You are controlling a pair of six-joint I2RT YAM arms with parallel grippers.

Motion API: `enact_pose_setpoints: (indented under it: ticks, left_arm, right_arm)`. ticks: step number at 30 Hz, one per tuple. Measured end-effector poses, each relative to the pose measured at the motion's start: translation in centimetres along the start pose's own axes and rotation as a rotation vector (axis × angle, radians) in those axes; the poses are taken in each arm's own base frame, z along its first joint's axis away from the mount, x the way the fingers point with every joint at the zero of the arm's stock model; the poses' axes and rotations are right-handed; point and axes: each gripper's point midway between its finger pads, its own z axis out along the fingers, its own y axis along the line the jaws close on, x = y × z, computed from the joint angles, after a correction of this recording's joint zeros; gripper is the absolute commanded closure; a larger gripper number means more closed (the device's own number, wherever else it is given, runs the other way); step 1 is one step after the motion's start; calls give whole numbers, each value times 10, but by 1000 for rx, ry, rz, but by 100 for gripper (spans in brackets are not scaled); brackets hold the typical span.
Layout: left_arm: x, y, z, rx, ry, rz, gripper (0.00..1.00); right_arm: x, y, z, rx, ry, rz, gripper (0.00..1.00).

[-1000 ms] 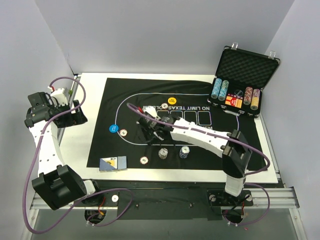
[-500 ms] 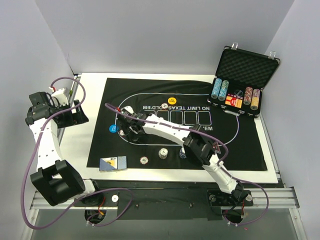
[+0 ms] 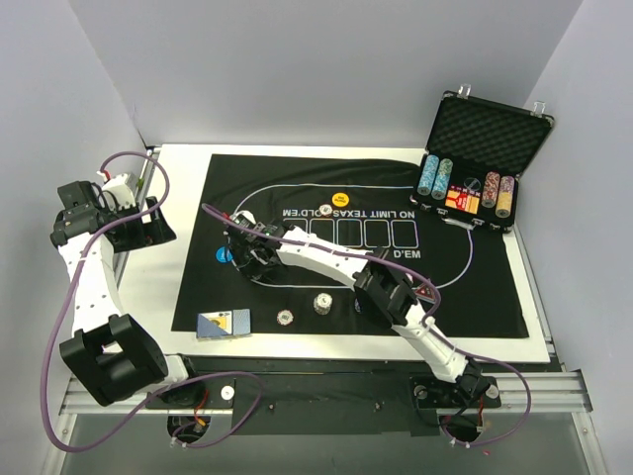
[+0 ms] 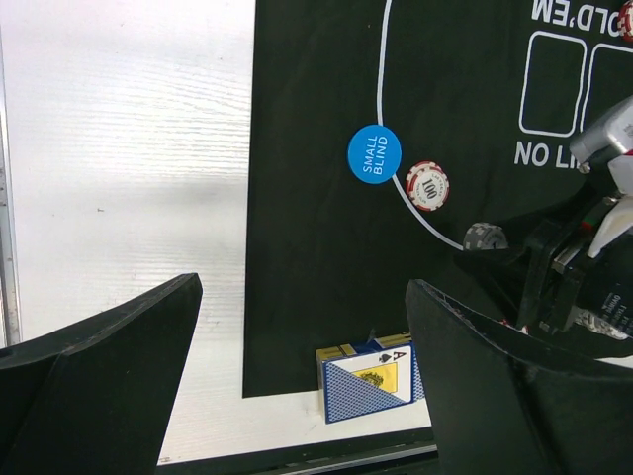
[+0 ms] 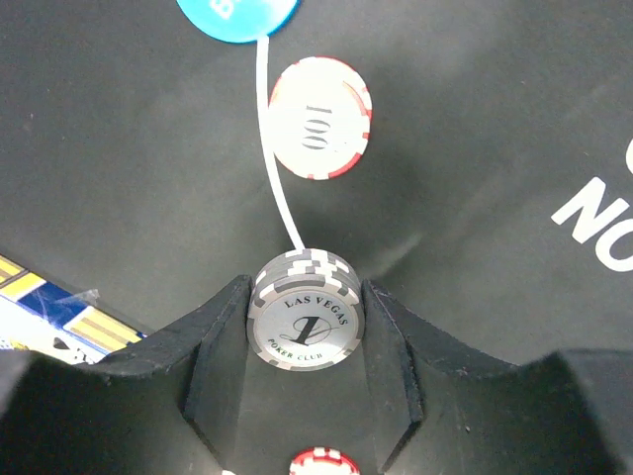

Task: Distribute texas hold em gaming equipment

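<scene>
Top external view: over the last second the right arm has swung left across the black mat [image 3: 297, 178]. The right gripper [image 3: 241, 254] now sits at the left curve of the printed white line, just beside the blue Small Blind disc [image 3: 223, 255]. The left gripper [image 3: 148, 226] has stayed parked off the mat, over the table's left edge. The card deck [image 3: 224, 324] at the mat's near-left corner and the yellow disc [image 3: 341, 198] by the lettering lie where they lay before.

Left wrist view: the left pincer stands wide with nothing between its jaws. Through the gap the blue disc shows on the white line, with the red 100 chip [image 4: 428, 185] just beside it. A little further along the line is the grey chip stack [image 4: 485, 237], at the tips of the right arm's fingers.

Right wrist view: the jaws are drawn partway in and clamped on the grey stack, which touches both pads. The red 100 chip lies ahead of it, apart from it, and the blue disc is beyond that. From this angle I cannot tell whether the stack rests on the mat or hangs just above it.

The carry looks finished, with the stack brought to the small-blind place. What seems left for this stack is to set it down and let go without nudging the red chip.
</scene>
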Motion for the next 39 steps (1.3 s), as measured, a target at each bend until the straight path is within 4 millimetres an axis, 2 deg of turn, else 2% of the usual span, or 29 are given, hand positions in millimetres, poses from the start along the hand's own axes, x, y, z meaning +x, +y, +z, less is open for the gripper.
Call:
enact_pose_setpoints:
  ticks: [2,7,9,14,16,25,27,29,32,36,39]
  left_arm:
    - [0,0,0,0,0,0,4]
    - [0,0,0,-1,0,0,4]
    - [0,1,0,-1,0,-1,4]
    - [0,2,-1,-4,-1,-4,4]
    - [0,2,-1,-4,-2,-4,4]
    - [0,2,-1,-4,-1,-5,4]
    - [0,2,-1,-5,-1,-5,4]
    - [0,2,-1,-5,-1,-5,4]
    - [0,4,-1,-8,-3,-8,4]
    - [0,6,-2,-13,-5,-14,4]
    - [0,7,-3,-14,-6,-14,4]
  right_arm:
    - [-2,4,5,-17,-7,4,69]
    - [11,6,25,-24,33,5,64]
    - [5,9,23,-36,15,10,60]
    - [8,9,26,-35,23,18,40]
    - [7,10,26,-40,21,20,36]
    - [5,11,25,-44,13,17,27]
    - [8,5,21,-32,18,13,24]
    - [10,-5,11,-11,23,11,22]
    - [5,-23,-18,18,-1,22,15]
    - [-4,-54,-78,60,-77,54,11]
    - [-1,-75,-117,100,-127,74,8]
